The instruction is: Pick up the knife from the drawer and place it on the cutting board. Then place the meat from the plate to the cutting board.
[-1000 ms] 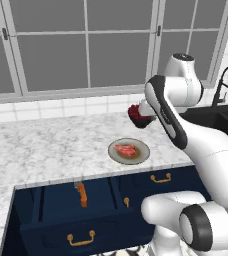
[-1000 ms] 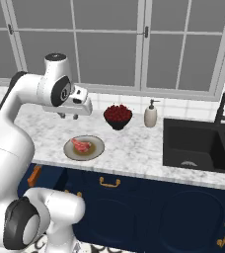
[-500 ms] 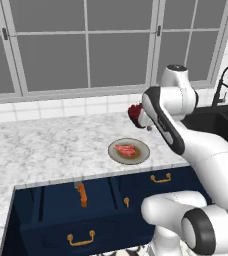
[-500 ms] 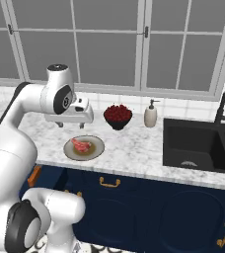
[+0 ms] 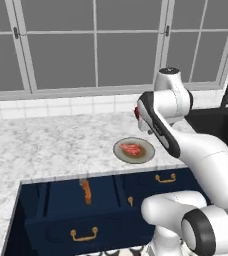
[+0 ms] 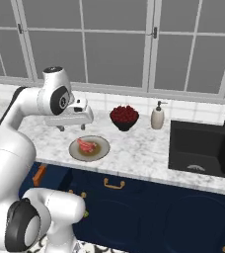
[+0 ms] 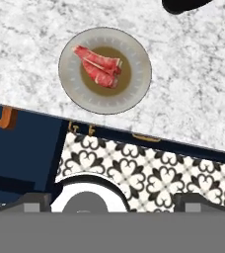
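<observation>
Two task things are lying well apart: the knife (image 5: 86, 190) is resting inside the open drawer (image 5: 71, 212) below the worktop (image 5: 46, 145), while the meat (image 7: 100, 65) is sitting on the plate (image 7: 70, 69) near the worktop's front edge. The tool (image 6: 74, 127) is hovering high on my side of the plate with its jaws standing wide, holding nothing. Since the knife is due first, going for the meat from here would probably break the order. Reaching low into the drawer could knock the plate off the edge. Most of the knife's blade is hard to make out, and I cannot tell where the cutting board is lying.
</observation>
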{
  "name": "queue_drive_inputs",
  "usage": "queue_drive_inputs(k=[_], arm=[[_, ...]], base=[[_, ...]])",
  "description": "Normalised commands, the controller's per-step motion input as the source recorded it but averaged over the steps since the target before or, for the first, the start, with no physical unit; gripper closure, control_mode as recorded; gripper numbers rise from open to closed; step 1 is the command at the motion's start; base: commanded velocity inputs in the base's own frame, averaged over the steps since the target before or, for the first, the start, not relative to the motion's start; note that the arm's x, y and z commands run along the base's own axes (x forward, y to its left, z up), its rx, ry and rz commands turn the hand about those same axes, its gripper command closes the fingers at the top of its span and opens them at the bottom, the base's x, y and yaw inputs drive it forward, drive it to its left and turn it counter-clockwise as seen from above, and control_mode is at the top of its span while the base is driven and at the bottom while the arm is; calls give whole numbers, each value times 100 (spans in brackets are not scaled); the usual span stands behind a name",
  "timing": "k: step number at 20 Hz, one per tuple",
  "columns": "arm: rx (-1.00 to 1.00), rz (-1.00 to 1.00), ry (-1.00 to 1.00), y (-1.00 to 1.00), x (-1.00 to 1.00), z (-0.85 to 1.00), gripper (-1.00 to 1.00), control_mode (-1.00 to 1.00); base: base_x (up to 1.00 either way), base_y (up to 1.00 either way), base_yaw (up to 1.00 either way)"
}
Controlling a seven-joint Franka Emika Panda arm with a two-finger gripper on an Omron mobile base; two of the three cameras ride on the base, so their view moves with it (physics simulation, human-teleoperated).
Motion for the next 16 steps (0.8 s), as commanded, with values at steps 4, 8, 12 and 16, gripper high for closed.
queue_drive_inputs(k=[4,8,12,16], arm=[[0,0,0,0,0,0,-100,100],[0,0,0,0,0,0,-100,100],[0,0,0,0,0,0,-100,100],[0,0,0,0,0,0,-100,100]], base=[[-10,-7,28],[-22,-31,32],[-12,-46,34],[-9,-60,32]])
